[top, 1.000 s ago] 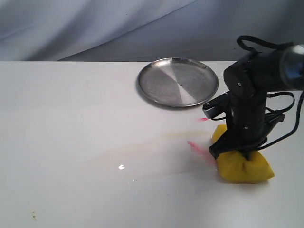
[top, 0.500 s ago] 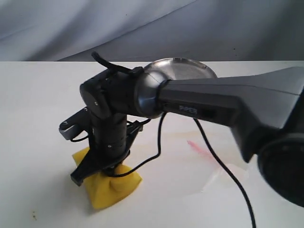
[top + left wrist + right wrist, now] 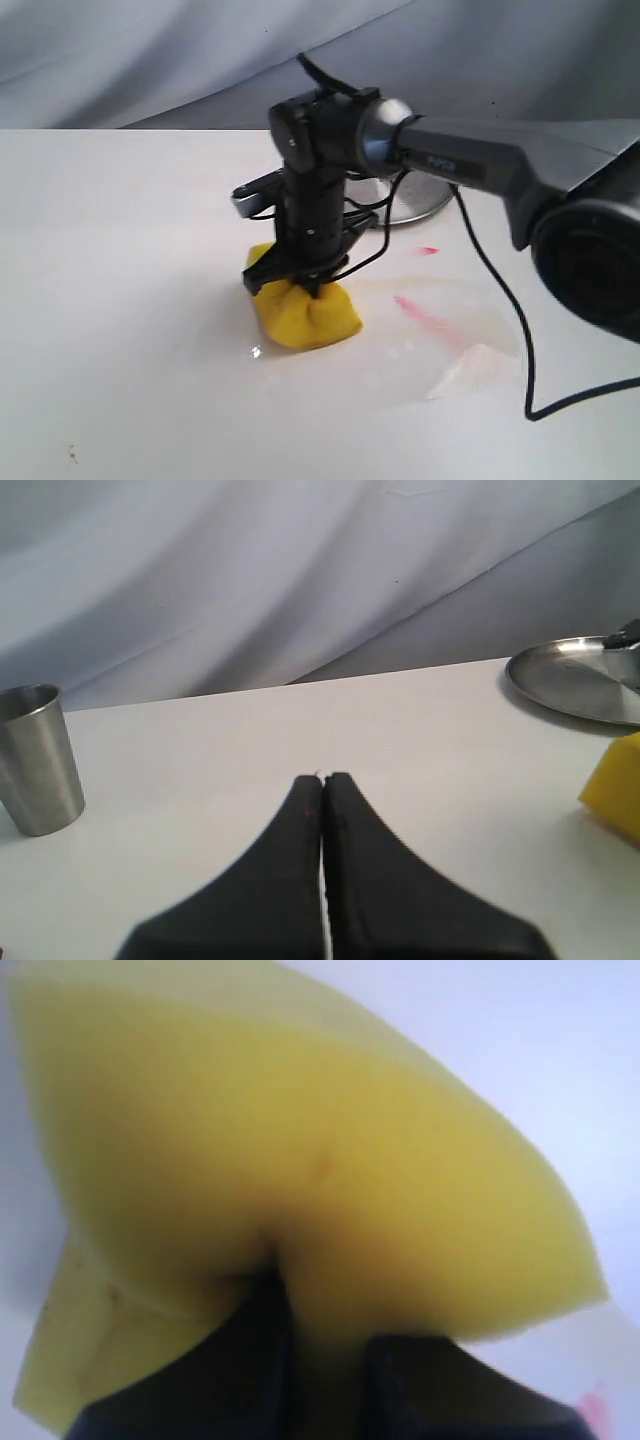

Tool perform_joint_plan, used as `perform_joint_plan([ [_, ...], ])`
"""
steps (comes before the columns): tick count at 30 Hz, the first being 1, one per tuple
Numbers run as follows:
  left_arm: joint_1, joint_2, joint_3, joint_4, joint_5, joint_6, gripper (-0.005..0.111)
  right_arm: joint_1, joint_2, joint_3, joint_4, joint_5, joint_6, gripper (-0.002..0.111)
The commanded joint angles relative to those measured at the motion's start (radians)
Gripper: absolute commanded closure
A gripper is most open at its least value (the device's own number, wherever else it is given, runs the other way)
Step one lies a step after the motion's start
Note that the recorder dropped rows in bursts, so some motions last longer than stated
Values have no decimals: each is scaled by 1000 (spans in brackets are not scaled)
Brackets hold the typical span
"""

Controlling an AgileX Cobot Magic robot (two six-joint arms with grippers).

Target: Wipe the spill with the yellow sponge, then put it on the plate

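My right gripper (image 3: pixel 308 288) reaches across the middle of the table and is shut on the yellow sponge (image 3: pixel 305 318), pinching its top and pressing it onto the surface. In the right wrist view the sponge (image 3: pixel 300 1160) fills the frame, squeezed between the dark fingers (image 3: pixel 235 1360). The spill (image 3: pixel 468 372) shows as thin watery smears with tan edges to the right of the sponge. The silver plate (image 3: pixel 425 202) lies behind the arm, mostly hidden; the left wrist view shows its rim (image 3: pixel 575 675) and a sponge corner (image 3: pixel 615 785). My left gripper (image 3: pixel 323 778) is shut and holds nothing.
Pink-red streaks (image 3: pixel 425 315) mark the table right of the sponge. A steel cup (image 3: pixel 38 760) stands near the left gripper, seen only in the left wrist view. The right arm's cable (image 3: pixel 500 290) trails over the table. A grey cloth backdrop hangs behind.
The right arm dragged the sponge from the right side far to the left, then back toward the middle, a little farther from the front edge. A wet film now lies where it passed.
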Motion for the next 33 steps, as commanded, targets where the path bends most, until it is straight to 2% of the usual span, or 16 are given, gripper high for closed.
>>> perform_joint_plan([
  [1,-1,-3,5,1,-7,-2,107,-119,-15,158,-134,29,8,108],
  [9,-1,-3,5,1,-7,-2,107,-319,-174,493,-235,-100,45,108],
  [15,-1,-3,5,1,-7,-2,107,-502,-284,679,-265,-115,56,108],
  [19,-1,-3,5,1,-7,-2,107,-550,-344,756,-215,-130,59,108],
  [22,-1,-3,5,1,-7,-2,107,-511,-370,798,-187,-130,59,108],
  [25,-1,-3,5,1,-7,-2,107,-420,-381,821,-148,-136,59,108],
  [33,-1,-3,5,1,-7,-2,107,-68,-366,778,0,-272,93,108],
])
